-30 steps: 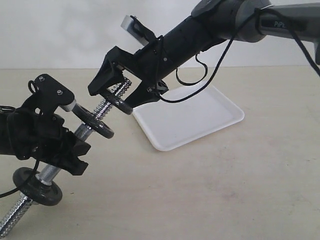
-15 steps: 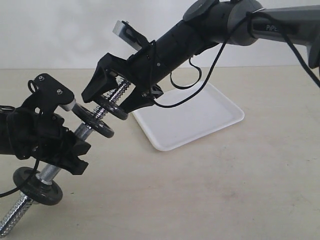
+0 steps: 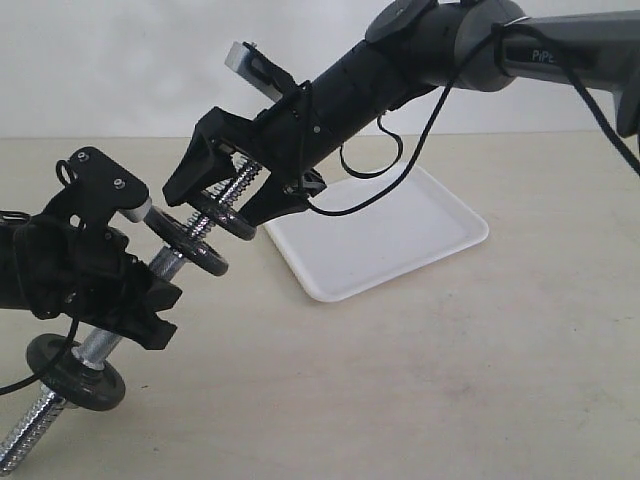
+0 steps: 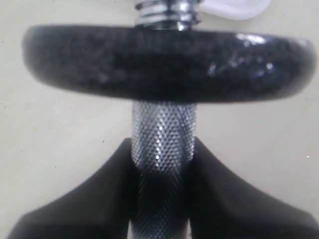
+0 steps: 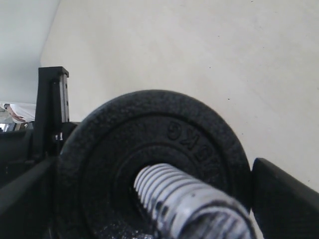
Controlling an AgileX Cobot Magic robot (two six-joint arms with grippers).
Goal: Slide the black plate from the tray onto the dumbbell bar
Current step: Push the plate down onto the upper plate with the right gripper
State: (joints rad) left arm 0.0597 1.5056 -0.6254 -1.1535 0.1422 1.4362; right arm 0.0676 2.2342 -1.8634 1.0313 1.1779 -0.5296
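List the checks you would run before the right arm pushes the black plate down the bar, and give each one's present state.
1. Black plate off the tray: ok.
2. Plate threaded on the dumbbell bar: ok, the threaded end pokes through its hole.
3. Right gripper shut on the plate: ok, fingers at both edges.
4. Left gripper clamping the bar's knurled middle: ok.
5. Plate seated against the wider disc: not ok, thread shows between them.
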